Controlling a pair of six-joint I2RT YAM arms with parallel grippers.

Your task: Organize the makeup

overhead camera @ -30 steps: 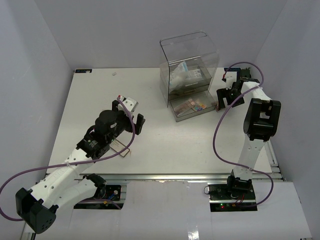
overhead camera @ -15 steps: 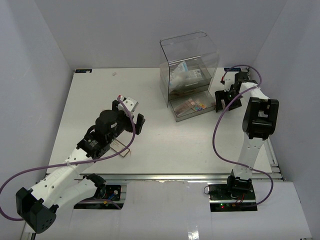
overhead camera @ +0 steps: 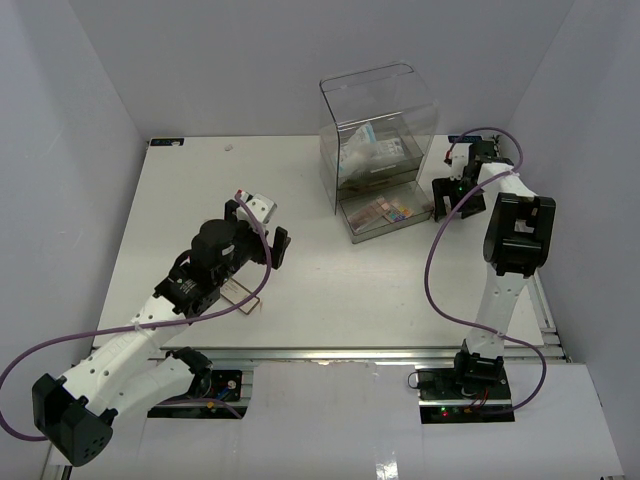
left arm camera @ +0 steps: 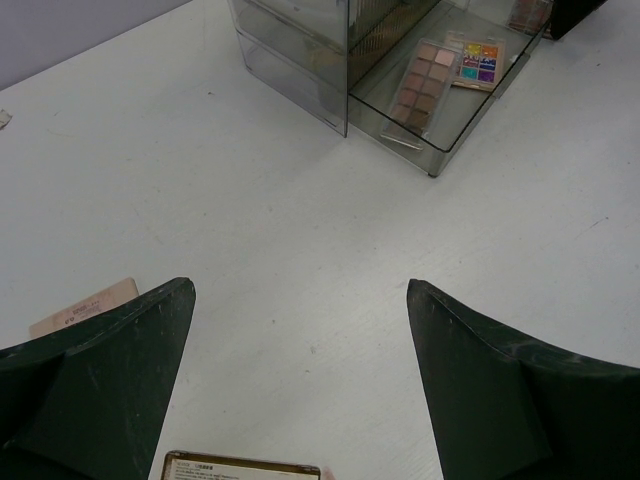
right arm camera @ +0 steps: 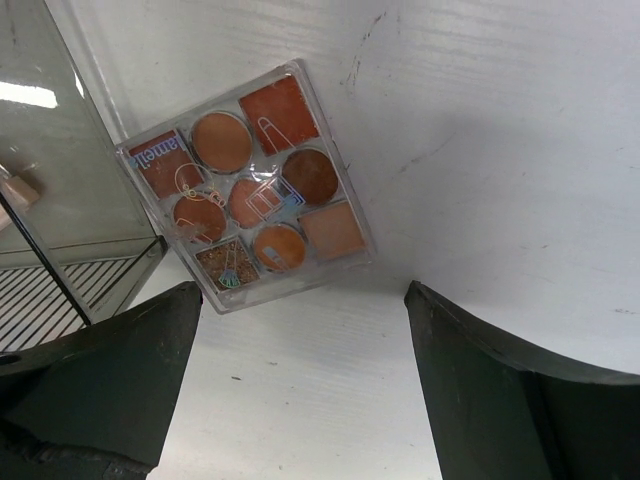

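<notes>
Item: brown palette [right arm camera: 250,190], flat on the table [right arm camera: 480,120], just beside the drawer box [right arm camera: 60,140], ahead of my right gripper [right arm camera: 302,300]. Fingers: spread wide, empty; left gripper [left arm camera: 300,290] likewise. Handling: I should straddle opposite edges squarely, descend level, close gently; the thin case may skid

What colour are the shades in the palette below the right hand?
The palette holds orange, brown and peach shades; right wrist view shows it best.
</notes>
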